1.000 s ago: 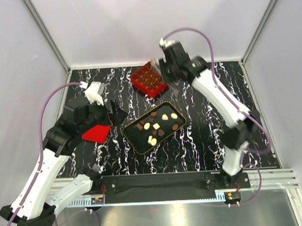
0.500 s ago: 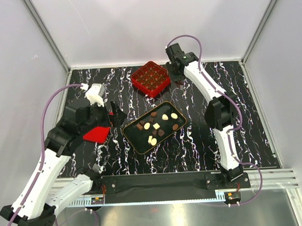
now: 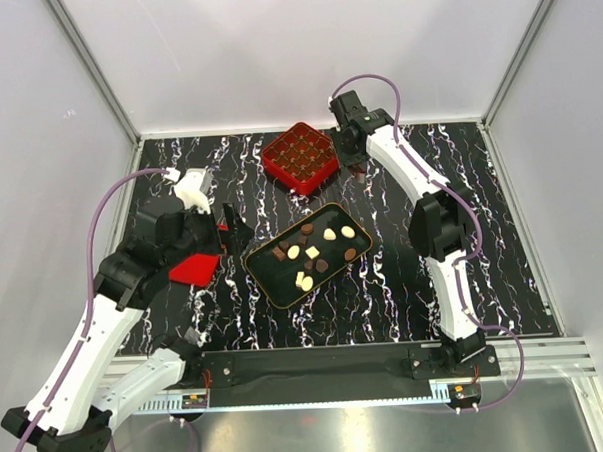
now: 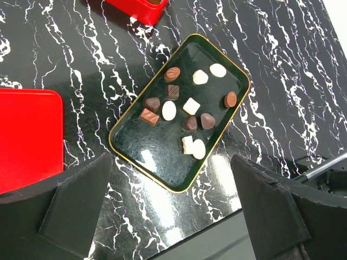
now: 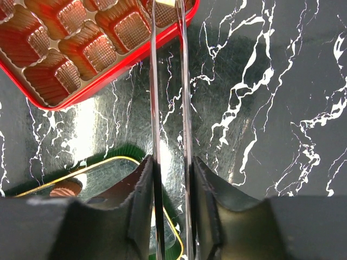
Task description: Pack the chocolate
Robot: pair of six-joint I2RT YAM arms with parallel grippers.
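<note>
- The right gripper is squeezing a pair of metal tongs. Its fingers are closed part way onto the two blades, which are running almost parallel with a slim gap between them.
- Right out at the tong tips a small pale bit is peeking in at the frame edge. Can't tell if it's a chocolate or if it's actually being pinched.
- The red gridded box is sitting left of the blades, and its corner wall is passing right under the tips.
- Back by the right gripper's fingers, on their left, a corner of the black gold-rimmed tray is poking in.
- The left gripper is hanging wide open over the table, gripping nothing.
- The chocolate pieces are lying loose in the tray, ahead of the left gripper and between its two fingers. Dark and cream ones are mixed, bunching in the half farther from the fingers.
- The tray's long axis is slanting from the left finger's side away to the right. The pieces are stringing out along that line, with the oval ones pointing all over.
- A red lid is lying flat off the left finger's side, its near edge disappearing behind that finger, apart from the tray.
</note>
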